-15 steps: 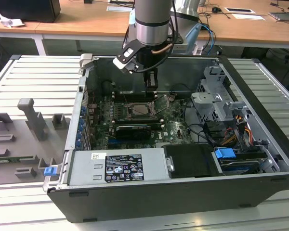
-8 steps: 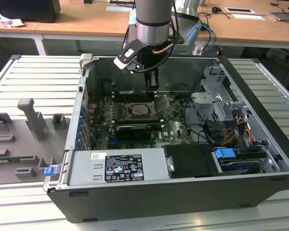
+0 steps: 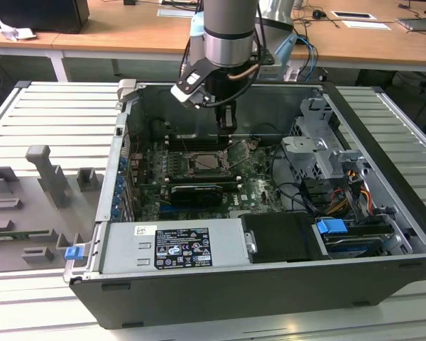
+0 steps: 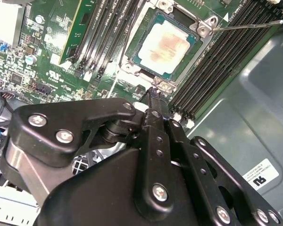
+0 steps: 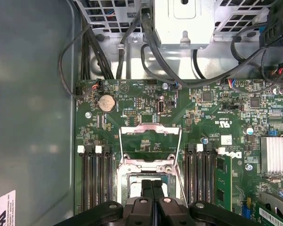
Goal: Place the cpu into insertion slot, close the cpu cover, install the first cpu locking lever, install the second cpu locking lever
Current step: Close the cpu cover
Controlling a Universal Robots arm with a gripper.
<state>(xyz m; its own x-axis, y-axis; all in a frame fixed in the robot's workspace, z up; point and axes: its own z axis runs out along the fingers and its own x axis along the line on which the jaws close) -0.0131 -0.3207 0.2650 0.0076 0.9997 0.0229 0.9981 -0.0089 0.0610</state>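
The cpu [image 4: 164, 42], with its silvery-beige top, lies flat in the insertion slot [image 4: 132, 63] on the green board. The cpu cover [image 5: 150, 128] stands swung open on its hinge, its window showing the board behind; in the exterior view the cover [image 3: 237, 150] tilts up beside the slot [image 3: 208, 163]. My gripper [image 5: 152, 181] hangs just above the slot's edge, fingers pressed together with nothing between them. It also shows in the exterior view [image 3: 227, 126] and the second wrist view [image 4: 154, 92]. A thin locking lever [image 4: 247, 26] sticks out from a slot corner.
The open computer case [image 3: 383, 234] surrounds the board. Long black memory slots [image 5: 96, 176] flank the socket on both sides. Cables [image 5: 104, 52] and a metal drive cage [image 3: 319, 153] sit toward the exterior view's right. A power supply [image 3: 174, 245] lies at the front.
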